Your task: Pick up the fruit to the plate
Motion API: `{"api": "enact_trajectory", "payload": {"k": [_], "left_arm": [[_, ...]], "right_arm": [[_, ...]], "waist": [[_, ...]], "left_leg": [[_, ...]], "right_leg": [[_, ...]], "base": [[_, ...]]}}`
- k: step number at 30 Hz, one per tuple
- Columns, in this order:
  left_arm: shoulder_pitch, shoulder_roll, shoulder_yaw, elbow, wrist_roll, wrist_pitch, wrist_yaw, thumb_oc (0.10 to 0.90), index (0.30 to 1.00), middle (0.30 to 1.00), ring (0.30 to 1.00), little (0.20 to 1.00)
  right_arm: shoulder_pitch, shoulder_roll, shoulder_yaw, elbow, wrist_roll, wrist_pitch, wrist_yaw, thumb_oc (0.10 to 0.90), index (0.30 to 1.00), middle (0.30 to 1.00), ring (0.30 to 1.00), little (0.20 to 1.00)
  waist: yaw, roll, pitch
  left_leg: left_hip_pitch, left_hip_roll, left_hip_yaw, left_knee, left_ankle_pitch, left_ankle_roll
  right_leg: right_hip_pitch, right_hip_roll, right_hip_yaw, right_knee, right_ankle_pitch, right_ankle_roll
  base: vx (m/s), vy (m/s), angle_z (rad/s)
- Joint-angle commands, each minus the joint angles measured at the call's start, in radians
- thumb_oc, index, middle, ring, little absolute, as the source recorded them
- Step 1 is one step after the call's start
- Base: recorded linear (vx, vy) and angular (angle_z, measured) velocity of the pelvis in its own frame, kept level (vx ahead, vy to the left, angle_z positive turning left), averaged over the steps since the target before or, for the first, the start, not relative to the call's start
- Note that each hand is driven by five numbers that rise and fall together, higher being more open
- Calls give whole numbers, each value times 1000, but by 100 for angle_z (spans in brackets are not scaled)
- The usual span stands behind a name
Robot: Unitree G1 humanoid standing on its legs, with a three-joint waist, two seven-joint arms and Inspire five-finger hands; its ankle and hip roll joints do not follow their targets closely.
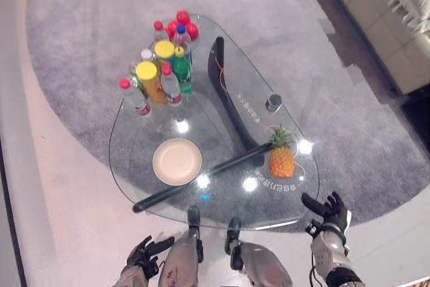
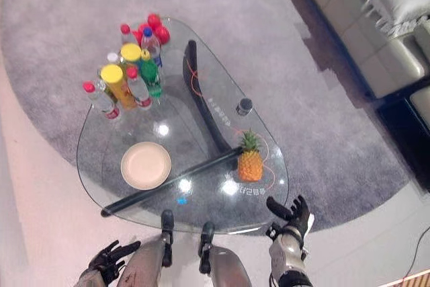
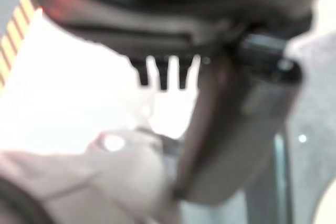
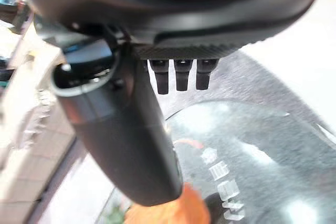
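A pineapple [image 1: 281,157] with a green crown stands upright on the glass table [image 1: 127,156], towards its right near corner. An empty cream plate [image 1: 177,161] lies on the glass to its left, near the front edge. My right hand [image 1: 327,214] hovers just off the table's near right edge, fingers straight and spread, a short way in front of the pineapple; the orange fruit [image 4: 173,211] shows past its thumb in the right wrist view. My left hand [image 1: 144,255] hangs just off the table's front edge, fingers relaxed, holding nothing.
Several bottles and cans [image 1: 161,72] with red, yellow and blue caps stand at the table's far left. A small dark round object [image 1: 273,102] sits on the glass behind the pineapple. A grey rug [image 1: 322,65] lies underneath; a cream sofa [image 1: 396,11] stands at the far right.
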Motion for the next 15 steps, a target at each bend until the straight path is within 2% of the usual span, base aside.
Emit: {"api": "enact_trajectory", "payload": {"k": [1,9,12,15], "left_arm": [[62,-6,-23,18,-33,-9,16,800,900,900,900,900],[37,-6,-44,-39,-73,7,29,800,900,900,900,900],[25,-3,-47,-60,-88,7,41,800,900,900,900,900],[18,-1,-58,-77,-107,7,48,800,900,900,900,900]], "right_arm": [[8,-127,-10,-144,-39,-56,-67,800,900,900,900,900],[-120,-199,-19,-257,-83,-58,-98,800,900,900,900,900],[-178,-204,-2,-286,-114,-32,-131,800,900,900,900,900],[-225,-214,12,-293,-134,-4,-156,800,900,900,900,900]], "waist": [[16,3,-20],[28,25,48],[32,27,72],[32,31,72]], "left_leg": [[-43,-4,-10,187,-64,29],[-150,-2,-1,279,-83,37],[-180,0,3,301,-88,42],[-213,0,8,308,-90,45]], "right_leg": [[-89,-51,-22,43,161,27],[-189,-77,-38,125,149,22],[-222,-83,-40,149,150,23],[-256,-85,-42,159,149,22]], "base": [[-51,39,0],[-54,47,-2],[-4,12,0],[0,42,0]]}}
